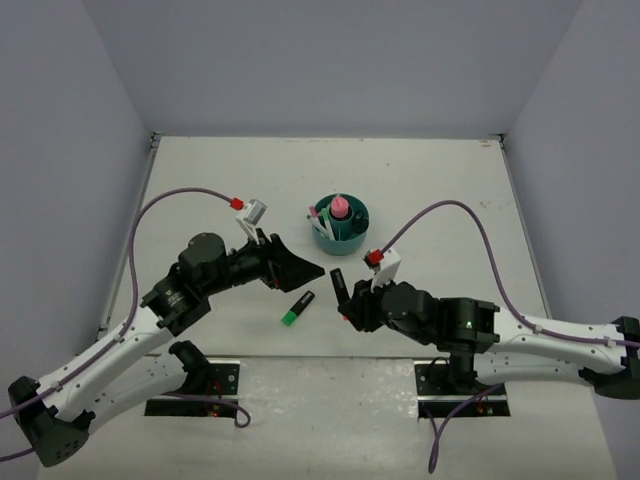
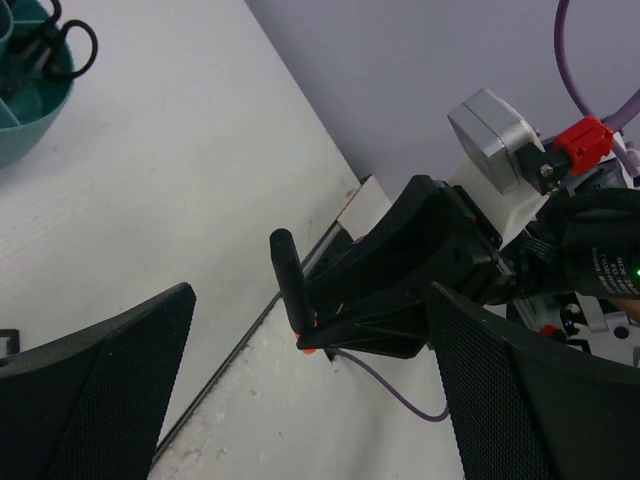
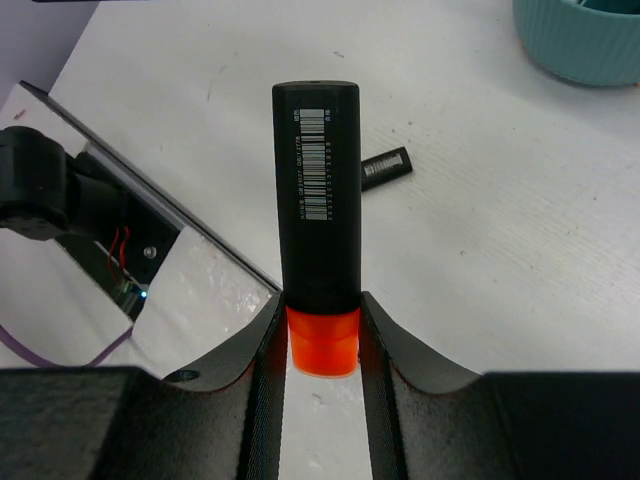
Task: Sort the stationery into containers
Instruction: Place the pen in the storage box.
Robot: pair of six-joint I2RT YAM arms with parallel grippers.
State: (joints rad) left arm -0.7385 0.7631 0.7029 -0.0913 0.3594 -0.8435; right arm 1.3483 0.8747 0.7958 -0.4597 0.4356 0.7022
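Note:
My right gripper (image 1: 345, 303) is shut on an orange highlighter (image 1: 339, 284), gripping its orange end with the black body sticking up. In the right wrist view the highlighter (image 3: 316, 190) stands between the fingers of my right gripper (image 3: 322, 312). A green highlighter (image 1: 298, 308) lies on the table between the arms; its black end shows in the right wrist view (image 3: 386, 168). The teal organizer (image 1: 353, 238) stands behind, holding a pink-capped glue stick (image 1: 341, 207), pens and black-handled scissors (image 2: 52, 42). My left gripper (image 1: 295, 262) is open and empty, left of the held highlighter (image 2: 287, 283).
The organizer's rim shows in the left wrist view (image 2: 35, 115) and the right wrist view (image 3: 580, 45). Grey walls close the table on three sides. Black base plates (image 1: 195, 385) sit at the near edge. Purple cables (image 1: 180, 198) arch over both arms.

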